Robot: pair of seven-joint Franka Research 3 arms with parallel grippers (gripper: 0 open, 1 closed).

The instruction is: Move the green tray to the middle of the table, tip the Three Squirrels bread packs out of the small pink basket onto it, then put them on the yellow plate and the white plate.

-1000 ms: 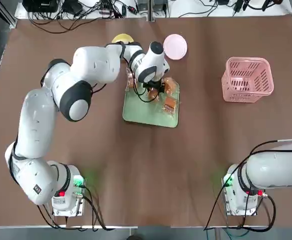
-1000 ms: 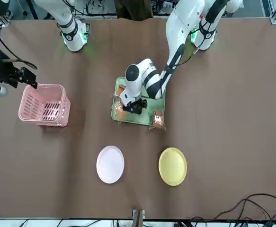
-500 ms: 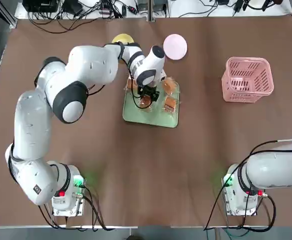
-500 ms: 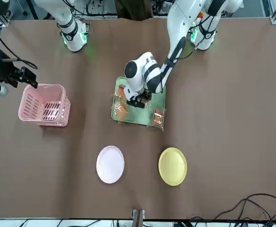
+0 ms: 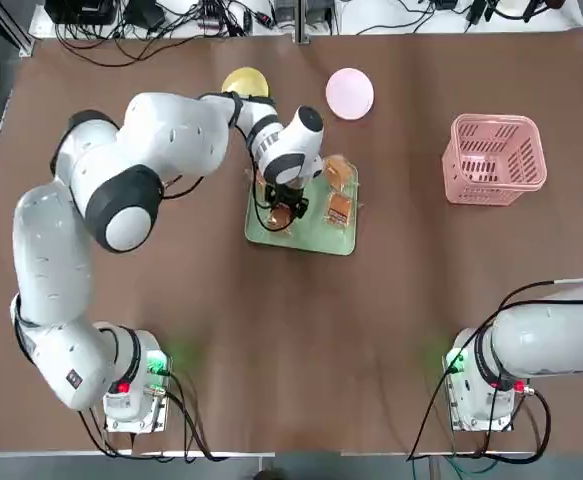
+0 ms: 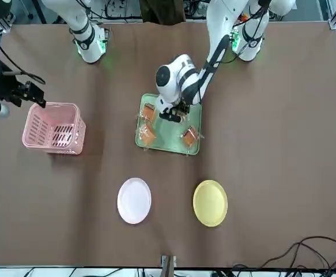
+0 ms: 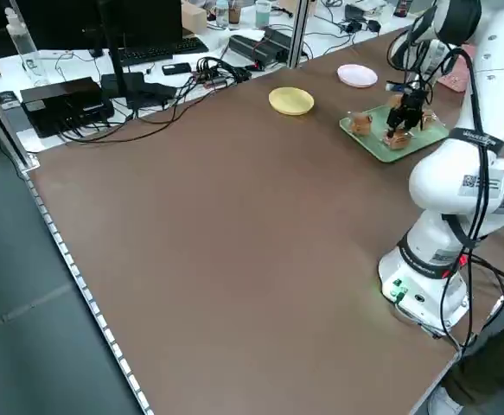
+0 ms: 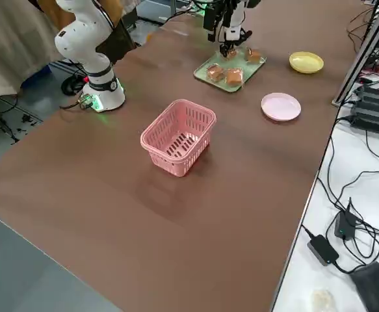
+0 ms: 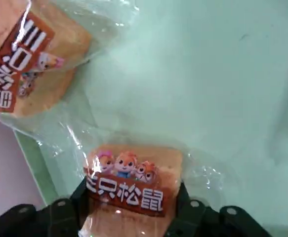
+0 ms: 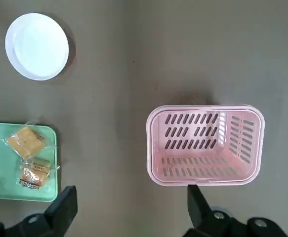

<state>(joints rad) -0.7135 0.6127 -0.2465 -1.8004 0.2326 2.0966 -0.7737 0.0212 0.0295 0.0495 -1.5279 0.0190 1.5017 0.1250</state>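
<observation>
Left wrist view: squirrel-printed bread pack [image 9: 134, 185] labelled "三只松鼠" between pincer fingers [image 9: 64, 215].

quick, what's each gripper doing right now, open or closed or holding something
Left gripper: closed on a bread pack above the green tray.
Right gripper: open, holding nothing, high over the small pink basket.

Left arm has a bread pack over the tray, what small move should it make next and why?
Probably set it down on the tray and let go, to spread the packs out: the left end effector is shut on a bread pack over the green tray, and both plates look empty.
</observation>
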